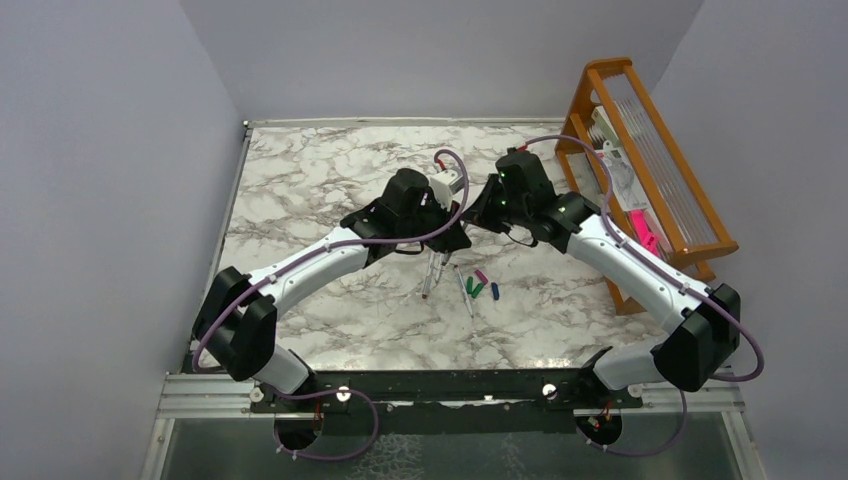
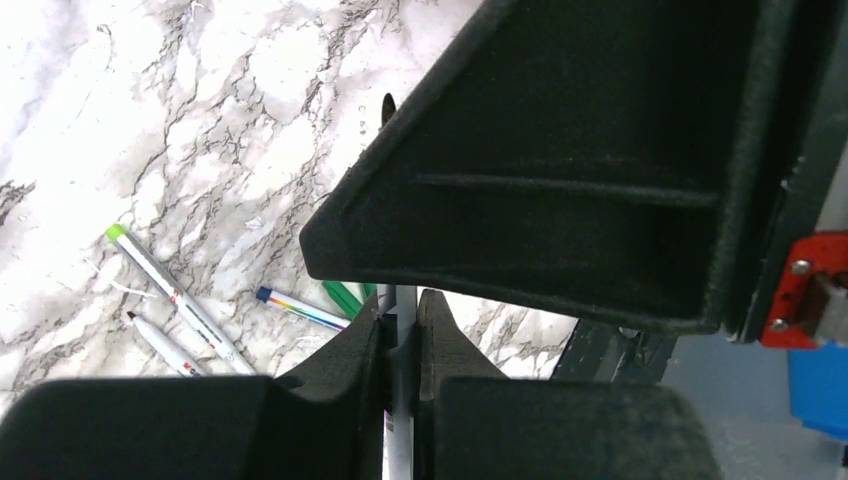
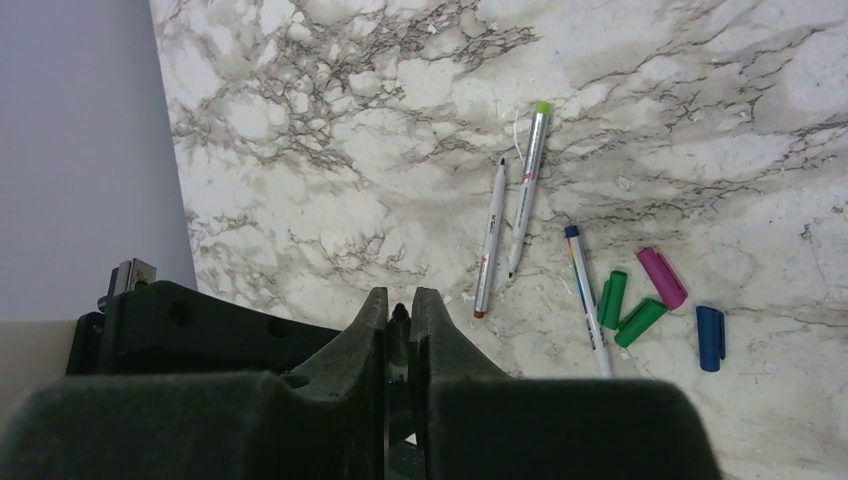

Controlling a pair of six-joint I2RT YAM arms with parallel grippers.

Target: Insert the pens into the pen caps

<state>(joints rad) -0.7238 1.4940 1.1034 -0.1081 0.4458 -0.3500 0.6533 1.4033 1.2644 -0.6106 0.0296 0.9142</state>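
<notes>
Marble table [image 1: 330, 170], seen from above, held loose pens [image 1: 430, 276] and caps [image 1: 481, 284] at its middle. From the left wrist, the left gripper [image 2: 400, 308] pinched a grey pen [image 2: 399, 335], spares lying left of its fingers [image 2: 350, 350]. From the right wrist, the right gripper [image 3: 400, 300] was shut on a small dark piece [image 3: 400, 316], likely a cap, so the pen wanted lining up straight with it before any push.

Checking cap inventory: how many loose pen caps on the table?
4, in one cluster: green cap, second green cap beside it, magenta cap, blue cap. The dark bit between the right jaws may be another.
</notes>
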